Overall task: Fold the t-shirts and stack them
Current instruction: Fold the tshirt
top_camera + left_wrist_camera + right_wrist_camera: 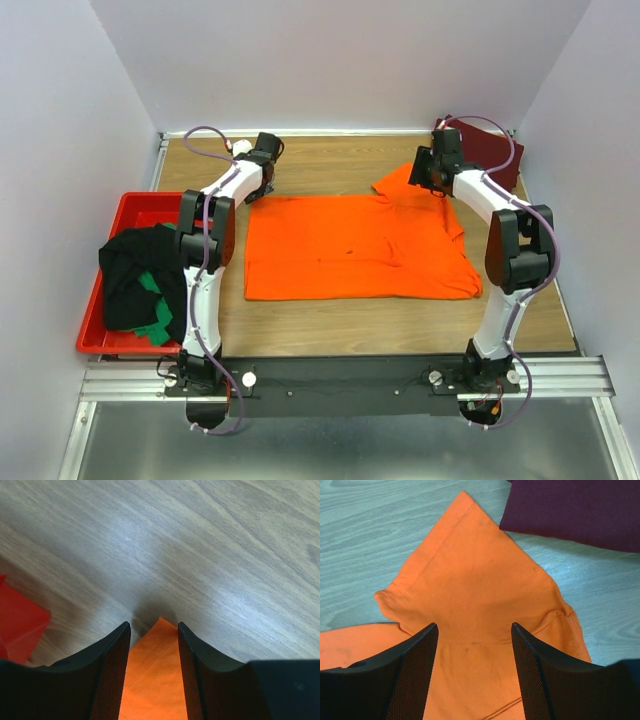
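While both pincers (154,626) (474,626) gape, the orange t-shirt (350,250) lies — seemingly — ungripped.

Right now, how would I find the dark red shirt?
Start at the wooden table and go to its far right corner, past the right arm. The maroon shirt lies flat there. It is the only dark red one; the orange shirt is spread mid-table, and the black one sits in the red bin.

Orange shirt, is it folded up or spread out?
Spread out. The orange shirt lies flat and wide on the table, one sleeve sticking out, not a small bundle.
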Robot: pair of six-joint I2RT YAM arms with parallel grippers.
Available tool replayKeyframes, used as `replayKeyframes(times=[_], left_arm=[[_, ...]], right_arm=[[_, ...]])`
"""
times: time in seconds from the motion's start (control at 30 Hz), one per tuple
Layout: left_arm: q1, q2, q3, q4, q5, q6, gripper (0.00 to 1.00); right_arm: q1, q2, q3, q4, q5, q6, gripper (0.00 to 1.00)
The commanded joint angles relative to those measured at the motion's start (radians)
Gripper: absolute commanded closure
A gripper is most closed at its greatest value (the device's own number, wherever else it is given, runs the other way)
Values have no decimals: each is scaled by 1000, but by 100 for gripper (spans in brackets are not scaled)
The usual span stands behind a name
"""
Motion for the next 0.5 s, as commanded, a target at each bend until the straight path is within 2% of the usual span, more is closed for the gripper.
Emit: replayKeyframes(times=[0.0, 0.47], left_arm=[[6, 18, 27, 9, -2, 24, 50], [6, -11, -6, 83, 36, 81, 53]], right_arm=[[-5, 10, 28, 15, -19, -15, 33], [-3, 24, 28, 16, 1, -18, 33]])
